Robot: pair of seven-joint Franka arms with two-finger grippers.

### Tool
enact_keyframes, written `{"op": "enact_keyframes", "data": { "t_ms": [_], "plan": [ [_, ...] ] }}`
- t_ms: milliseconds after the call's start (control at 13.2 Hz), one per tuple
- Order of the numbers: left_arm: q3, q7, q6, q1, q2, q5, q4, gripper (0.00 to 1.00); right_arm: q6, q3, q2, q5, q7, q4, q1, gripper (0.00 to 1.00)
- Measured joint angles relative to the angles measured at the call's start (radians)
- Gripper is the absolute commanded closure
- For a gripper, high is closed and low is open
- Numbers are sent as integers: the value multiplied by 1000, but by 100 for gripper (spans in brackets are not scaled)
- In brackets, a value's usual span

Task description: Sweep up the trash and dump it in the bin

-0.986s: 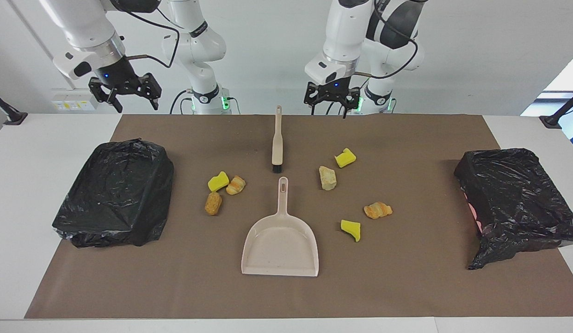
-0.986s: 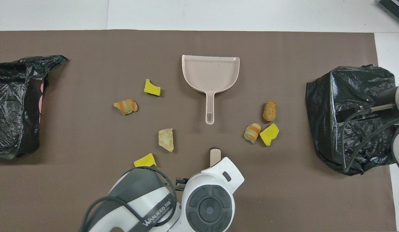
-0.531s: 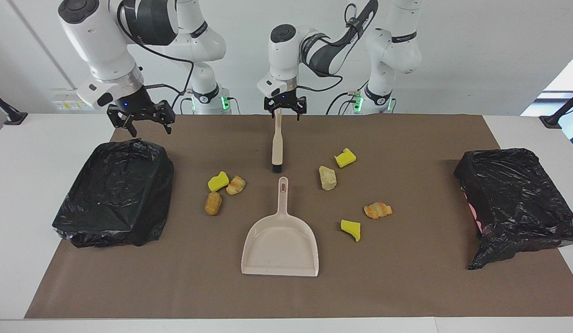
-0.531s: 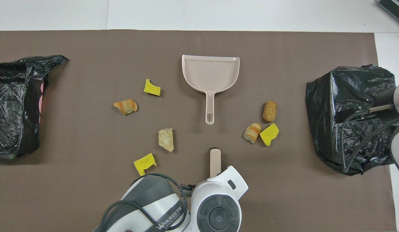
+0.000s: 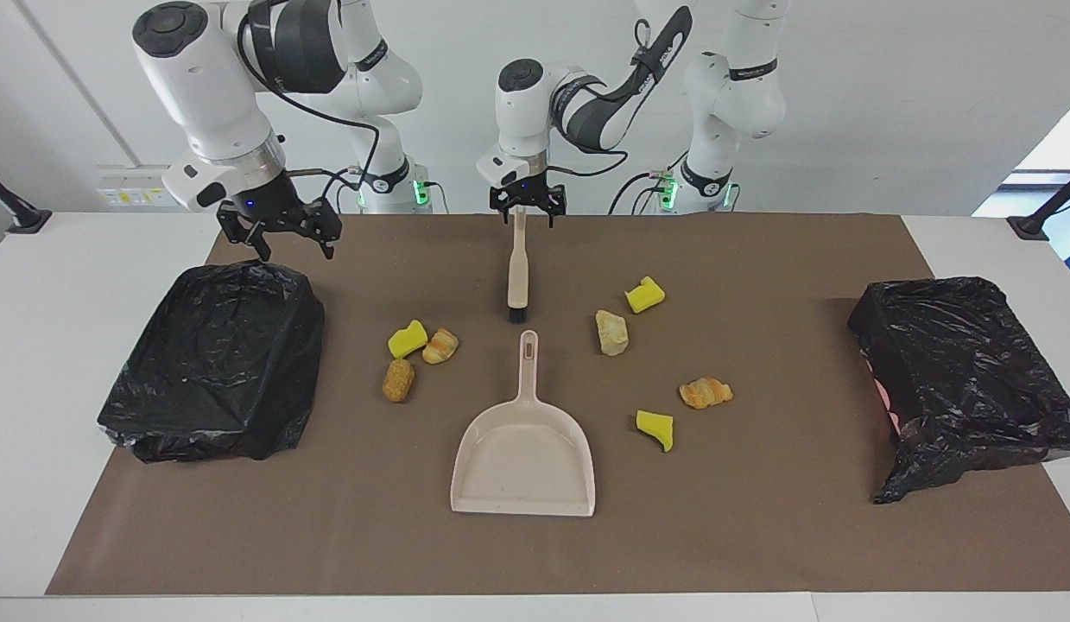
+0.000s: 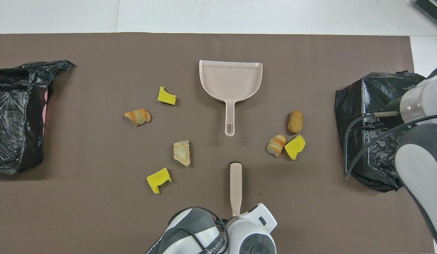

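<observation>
Several pieces of trash lie on the brown mat: yellow foam (image 5: 407, 339), a croissant (image 5: 440, 345) and a bread lump (image 5: 398, 380) on one side of the beige dustpan (image 5: 524, 449), and a pale lump (image 5: 611, 333), yellow foam (image 5: 644, 295), a croissant (image 5: 705, 392) and yellow foam (image 5: 655, 428) on the other. The brush (image 5: 518, 268) lies with its bristles toward the dustpan handle. My left gripper (image 5: 526, 207) is open, its fingers straddling the end of the brush handle. My right gripper (image 5: 280, 233) hangs open over the edge of the black-bagged bin (image 5: 215, 358).
A second black-bagged bin (image 5: 962, 371) sits at the left arm's end of the table. In the overhead view the left arm's wrist covers the end of the brush (image 6: 236, 187), and the dustpan (image 6: 230, 81) lies farther out.
My left gripper has swung sideways to the brush handle's end and come down around it. My right gripper has dropped lower and moved over the bin's edge.
</observation>
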Motion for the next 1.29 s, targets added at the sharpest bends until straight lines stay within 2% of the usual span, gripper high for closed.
{"op": "enact_keyframes", "data": {
  "t_ms": [152,303,455,758,910,1138,1289],
  "plan": [
    [0,-7,0,-1,-1,0,0,43,0,-1,0,0,0,-1,-1,0],
    [3,-11,0,-1,-3,0,2,81,0,-1,0,0,0,-1,-1,0],
    [6,-11,-2,-1,-6,0,4,100,0,-1,0,0,0,-1,-1,0],
    [10,-14,-47,0,-21,0,5,100,0,-1,0,0,0,-1,-1,0],
    [21,-17,-108,22,-58,0,8,100,0,-1,0,0,0,-1,-1,0],
    [38,-15,-216,101,-119,10,18,100,1,-1,1,2,2,-1,7,0],
    [42,-9,-227,206,-127,41,34,100,42,0,13,4,52,-6,41,0]
  ]
}}
